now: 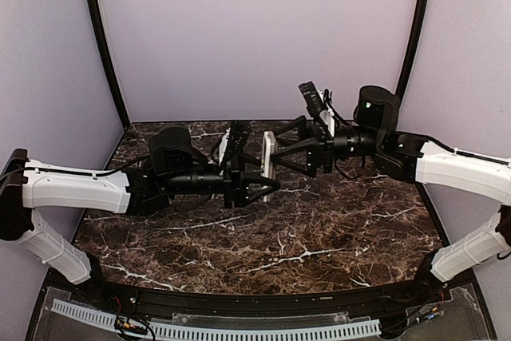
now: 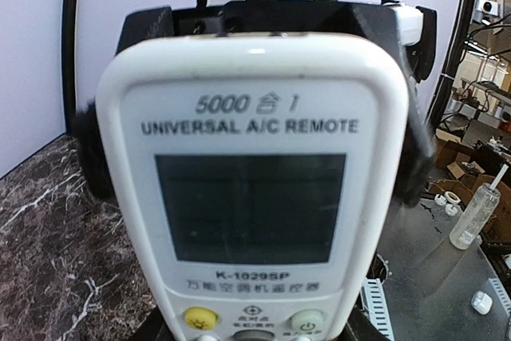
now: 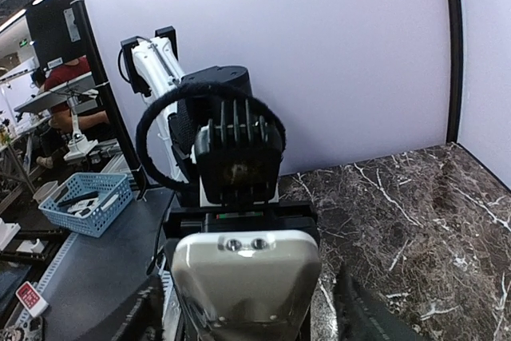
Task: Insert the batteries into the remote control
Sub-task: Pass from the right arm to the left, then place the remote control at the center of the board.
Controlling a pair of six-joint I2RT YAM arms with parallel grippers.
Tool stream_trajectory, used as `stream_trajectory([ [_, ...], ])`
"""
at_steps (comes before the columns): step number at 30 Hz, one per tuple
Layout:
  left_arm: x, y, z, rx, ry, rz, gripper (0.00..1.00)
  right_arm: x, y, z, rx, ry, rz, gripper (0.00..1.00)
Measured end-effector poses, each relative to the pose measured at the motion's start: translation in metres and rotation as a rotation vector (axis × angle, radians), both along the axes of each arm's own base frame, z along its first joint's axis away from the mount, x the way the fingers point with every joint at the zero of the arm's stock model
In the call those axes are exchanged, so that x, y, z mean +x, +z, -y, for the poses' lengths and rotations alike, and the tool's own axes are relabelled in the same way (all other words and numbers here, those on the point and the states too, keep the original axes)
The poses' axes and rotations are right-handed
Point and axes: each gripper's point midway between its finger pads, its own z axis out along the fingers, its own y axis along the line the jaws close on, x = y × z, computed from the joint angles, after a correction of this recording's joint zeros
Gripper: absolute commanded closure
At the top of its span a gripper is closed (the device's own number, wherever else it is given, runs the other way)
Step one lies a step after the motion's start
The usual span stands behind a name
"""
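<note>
White remote (image 2: 251,109) hung in air above marble table (image 1: 319,253), between both grippers. Left gripper (image 1: 271,184) seemed clamped on it; right gripper (image 1: 280,151) released, jaws apart. Handover, I judged. Next: expose back cover; batteries not seen.

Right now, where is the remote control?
In the top view, the remote control sits upright between the left gripper and the right gripper, where the two meet over the middle of the marble table.

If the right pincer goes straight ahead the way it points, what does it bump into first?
The remote control. It stands right in front of the right pincer, between its spread fingers, so the pincer would probably hit that before anything else.
</note>
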Motion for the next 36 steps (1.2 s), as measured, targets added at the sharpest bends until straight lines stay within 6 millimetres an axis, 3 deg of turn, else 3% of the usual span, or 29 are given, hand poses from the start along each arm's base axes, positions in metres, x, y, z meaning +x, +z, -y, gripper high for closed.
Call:
stream_trajectory([
  [4, 0.012, -0.025, -0.005, 0.108, 0.086, -0.075, 1.0, 0.017, 0.004, 0.011, -0.018, -0.131, 0.003, 0.01],
  [6, 0.023, -0.042, -0.01, 0.186, 0.164, -0.131, 0.94, 0.032, 0.003, 0.02, -0.04, -0.232, -0.002, 0.01],
  [10, 0.054, -0.084, -0.025, 0.352, 0.382, -0.269, 0.84, 0.077, -0.028, 0.044, -0.176, -0.525, -0.056, 0.01],
  [13, 0.073, -0.14, -0.043, 0.503, 0.574, -0.405, 0.82, 0.099, -0.064, 0.062, -0.315, -0.674, -0.103, 0.01],
  [17, 0.076, -0.22, -0.075, 0.714, 0.772, -0.585, 0.85, 0.111, -0.104, 0.081, -0.472, -0.79, -0.14, 0.01],
  [20, 0.075, -0.254, -0.094, 0.837, 0.898, -0.68, 0.83, 0.113, -0.114, 0.091, -0.522, -0.834, -0.145, 0.01],
  [22, 0.078, -0.261, -0.096, 0.877, 0.965, -0.723, 0.77, 0.115, -0.116, 0.095, -0.534, -0.856, -0.142, 0.01],
  [24, 0.083, -0.258, -0.092, 0.876, 1.001, -0.748, 0.55, 0.116, -0.118, 0.097, -0.543, -0.869, -0.141, 0.01],
  [25, 0.084, -0.258, -0.091, 0.876, 1.01, -0.759, 0.36, 0.116, -0.119, 0.098, -0.548, -0.873, -0.141, 0.01],
  [27, 0.084, -0.261, -0.091, 0.883, 1.024, -0.777, 0.2, 0.116, -0.122, 0.1, -0.558, -0.877, -0.143, 0.01],
  [32, 0.081, -0.264, -0.094, 0.895, 1.043, -0.798, 0.03, 0.115, -0.127, 0.101, -0.573, -0.877, -0.148, 0.01],
  [36, 0.081, -0.262, -0.094, 0.901, 1.041, -0.797, 0.01, 0.115, -0.129, 0.104, -0.579, -0.885, -0.154, 0.01],
])
